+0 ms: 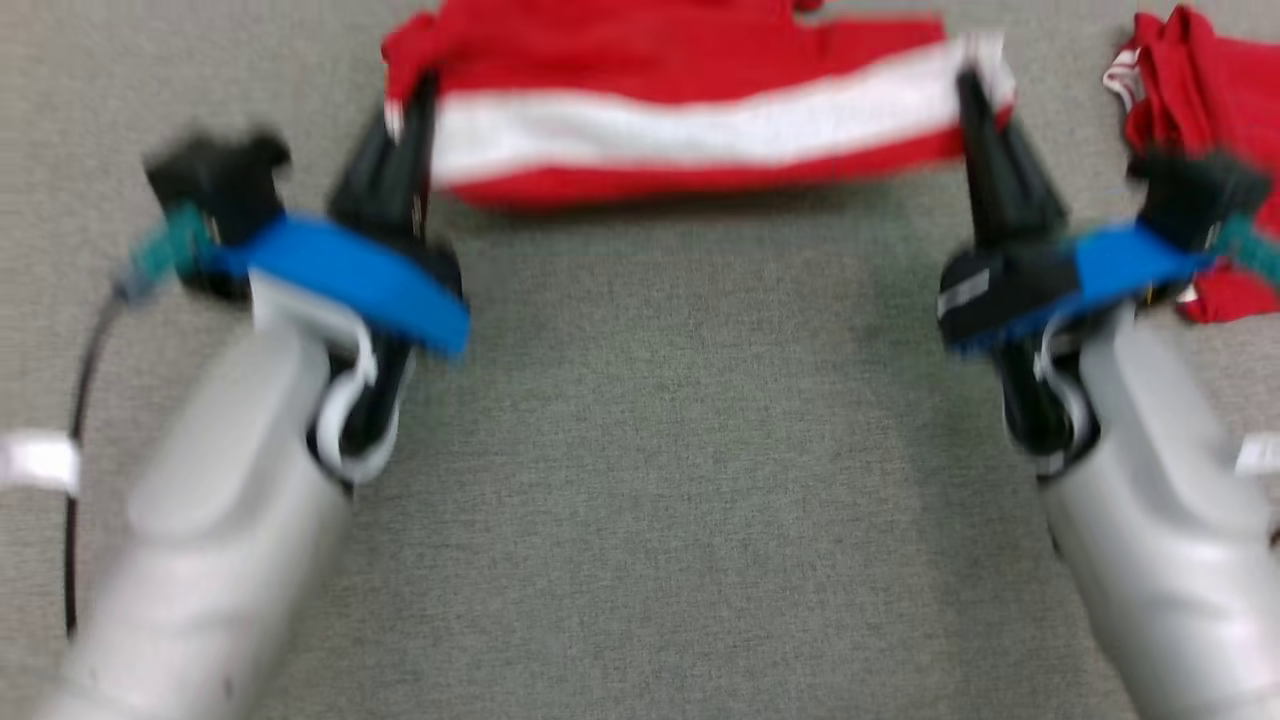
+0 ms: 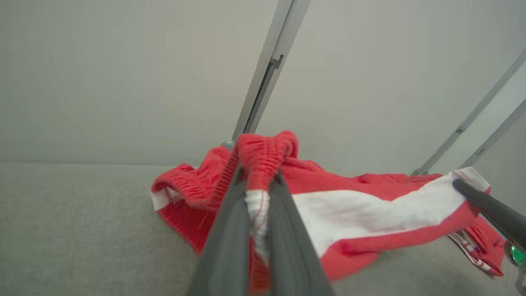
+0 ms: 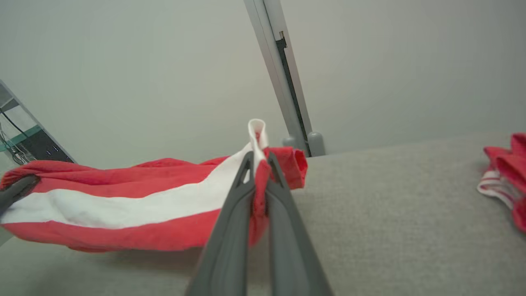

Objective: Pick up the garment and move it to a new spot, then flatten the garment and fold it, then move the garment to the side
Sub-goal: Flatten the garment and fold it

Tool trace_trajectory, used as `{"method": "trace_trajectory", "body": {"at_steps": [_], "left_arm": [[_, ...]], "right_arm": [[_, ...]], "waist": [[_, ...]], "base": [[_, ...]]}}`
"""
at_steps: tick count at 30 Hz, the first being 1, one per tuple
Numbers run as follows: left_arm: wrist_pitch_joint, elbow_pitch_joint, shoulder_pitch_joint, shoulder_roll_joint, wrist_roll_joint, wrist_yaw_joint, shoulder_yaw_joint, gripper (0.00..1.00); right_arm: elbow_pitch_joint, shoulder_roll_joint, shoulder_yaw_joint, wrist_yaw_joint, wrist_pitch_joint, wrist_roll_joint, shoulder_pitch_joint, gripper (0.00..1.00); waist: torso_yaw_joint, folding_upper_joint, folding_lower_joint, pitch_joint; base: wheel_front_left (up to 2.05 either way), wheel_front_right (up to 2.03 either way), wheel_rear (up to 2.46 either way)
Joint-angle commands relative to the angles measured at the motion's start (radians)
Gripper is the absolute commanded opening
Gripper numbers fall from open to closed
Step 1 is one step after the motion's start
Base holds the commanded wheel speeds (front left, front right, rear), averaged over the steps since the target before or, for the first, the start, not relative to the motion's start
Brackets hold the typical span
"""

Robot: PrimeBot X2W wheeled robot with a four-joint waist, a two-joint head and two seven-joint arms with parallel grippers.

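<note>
The garment (image 1: 690, 125) is red with a broad white stripe, stretched across the far part of the grey table between both arms. My left gripper (image 1: 405, 110) is shut on its left end, where the red elastic waistband (image 2: 263, 154) bunches above the fingers. My right gripper (image 1: 970, 85) is shut on its right end, pinching a red and white hem (image 3: 258, 135). The cloth (image 3: 115, 205) hangs a little off the surface with a shadow beneath. The right gripper's dark finger (image 2: 489, 205) shows at the garment's far corner in the left wrist view.
Another red garment with white trim (image 1: 1200, 90) lies crumpled at the table's right side, also (image 3: 505, 176). A grey upright post (image 3: 287, 82) stands behind the table edge. The grey table (image 1: 680, 450) stretches wide between my forearms.
</note>
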Motion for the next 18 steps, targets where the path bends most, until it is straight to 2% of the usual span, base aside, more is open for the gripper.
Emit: {"method": "trace_trajectory", "body": {"at_steps": [1,8,11,18], "left_arm": [[-0.004,-0.018,0.051,0.004,0.007,0.008,0.014,0.00],[-0.004,-0.161,0.431,0.014,0.053,0.046,0.028,0.00],[-0.004,-0.218,0.543,0.023,0.053,0.058,0.007,0.00],[0.007,-0.371,0.702,0.054,0.046,0.120,-0.008,0.00]], "right_arm": [[-0.020,-0.011,0.001,0.001,-0.003,0.002,0.054,0.00],[-0.175,-0.025,-0.019,0.001,-0.003,0.006,0.412,0.00],[-0.240,-0.024,-0.037,0.001,-0.003,0.004,0.538,0.00],[-0.400,-0.002,-0.078,0.001,-0.003,-0.046,0.773,0.00]], "waist": [[-0.009,0.0000,0.0001,-0.021],[-0.001,0.0000,0.0001,-0.131],[0.009,0.0000,0.0001,-0.173],[0.023,0.0000,0.0001,-0.233]], "base": [[0.00,0.00,0.00],[0.00,0.00,0.00],[0.00,0.00,0.00],[0.00,0.00,0.00]]}}
